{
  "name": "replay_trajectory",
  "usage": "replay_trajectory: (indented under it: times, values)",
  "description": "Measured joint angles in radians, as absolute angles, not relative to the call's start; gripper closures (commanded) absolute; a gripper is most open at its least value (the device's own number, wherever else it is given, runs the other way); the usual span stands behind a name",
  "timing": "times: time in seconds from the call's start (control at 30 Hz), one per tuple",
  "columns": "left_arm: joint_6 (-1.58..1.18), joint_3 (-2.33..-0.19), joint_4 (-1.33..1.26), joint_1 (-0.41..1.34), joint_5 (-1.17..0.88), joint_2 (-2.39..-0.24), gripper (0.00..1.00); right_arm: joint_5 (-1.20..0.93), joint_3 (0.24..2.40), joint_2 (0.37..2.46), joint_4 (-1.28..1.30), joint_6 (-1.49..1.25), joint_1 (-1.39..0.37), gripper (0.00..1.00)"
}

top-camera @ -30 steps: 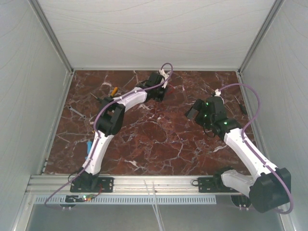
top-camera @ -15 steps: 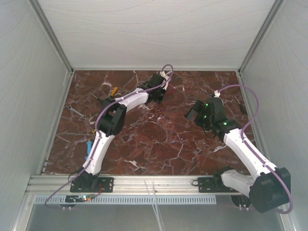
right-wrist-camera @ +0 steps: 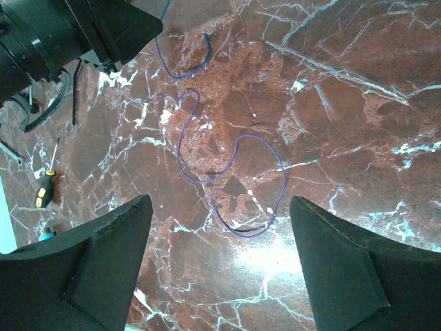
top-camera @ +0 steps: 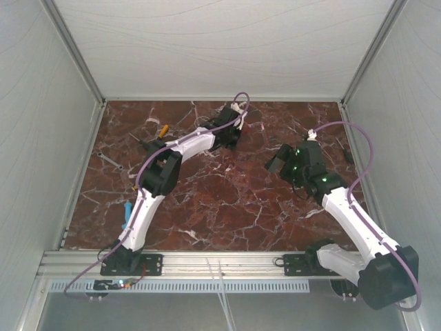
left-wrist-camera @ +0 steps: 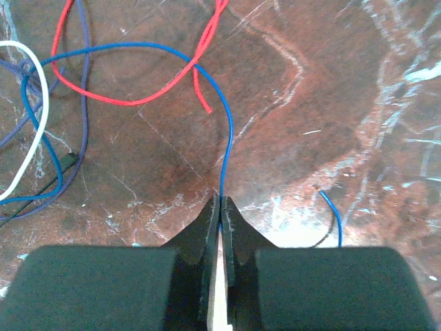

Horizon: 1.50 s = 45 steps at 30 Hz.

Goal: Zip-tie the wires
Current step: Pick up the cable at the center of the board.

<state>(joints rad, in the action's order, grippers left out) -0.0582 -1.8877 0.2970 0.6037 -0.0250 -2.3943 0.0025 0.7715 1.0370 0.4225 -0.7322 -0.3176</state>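
- Your left gripper [left-wrist-camera: 220, 207] is pinched fully shut on a blue strand [left-wrist-camera: 229, 138], far centre of the table [top-camera: 227, 207]. The strand leaves the fingertips and runs straight off, so the grip looks firm. My read: you hold one end so you can drag it towards the others.
- The wires [left-wrist-camera: 195, 67] are not bundled. A red strand [left-wrist-camera: 124, 103] and a white strand [left-wrist-camera: 44, 96] lie in loose loops just beyond the pinch, and the blue one crosses over the red. Thin dark strands lie under them.
- Your right gripper [right-wrist-camera: 219, 207] hangs above the table with jaws wide and nothing between them. It looks parked, ready to take a second strand.
- Right under it lies a purple loop [right-wrist-camera: 282, 176], flat on the marble and apart from the rest. A second blue piece [right-wrist-camera: 185, 74] lies beyond it, beside the left arm [right-wrist-camera: 62, 34].
- A screwdriver [right-wrist-camera: 43, 187] lies off to the left side, well apart from the wires; no obstruction.
- I cannot pick out a zip tie on the table.
- Watch the blue-over-red crossing: pulling blue may drag red along. The left arm sits near the right gripper's path to the tangle.
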Motion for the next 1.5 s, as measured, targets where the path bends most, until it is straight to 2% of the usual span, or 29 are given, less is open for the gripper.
replay_trajectory:
  times: [0.2, 0.5, 0.83, 1.0, 1.33, 1.5]
  values:
    - [-0.102, -1.915, 0.33, 0.602, -0.093, -2.339, 1.0, -0.007, 0.772, 1.027, 0.413, -0.713, -0.314, 0.21]
    - [-0.149, -1.897, 0.341, 0.602, -0.201, -2.128, 1.0, -0.075, 0.802, 1.031, 0.397, -0.677, -0.268, 0.21]
    - [-0.247, -1.895, 0.32, 0.563, -0.311, -1.956, 1.0, -0.14, 0.831, 1.061, 0.253, -0.649, -0.234, 0.21]
    - [-0.265, -1.964, 0.293, 0.495, -0.316, -1.956, 1.0, -0.155, 0.829, 1.095, 0.15, -0.649, -0.226, 0.21]
    - [-0.316, -2.304, 0.196, 0.33, -0.243, -2.028, 1.0, -0.213, 0.829, 1.147, 0.043, -0.648, -0.226, 0.22]
    - [-0.43, -2.267, 0.161, 0.283, -0.3, -2.002, 1.0, -0.245, 0.803, 1.148, 0.007, -0.637, -0.226, 0.22]
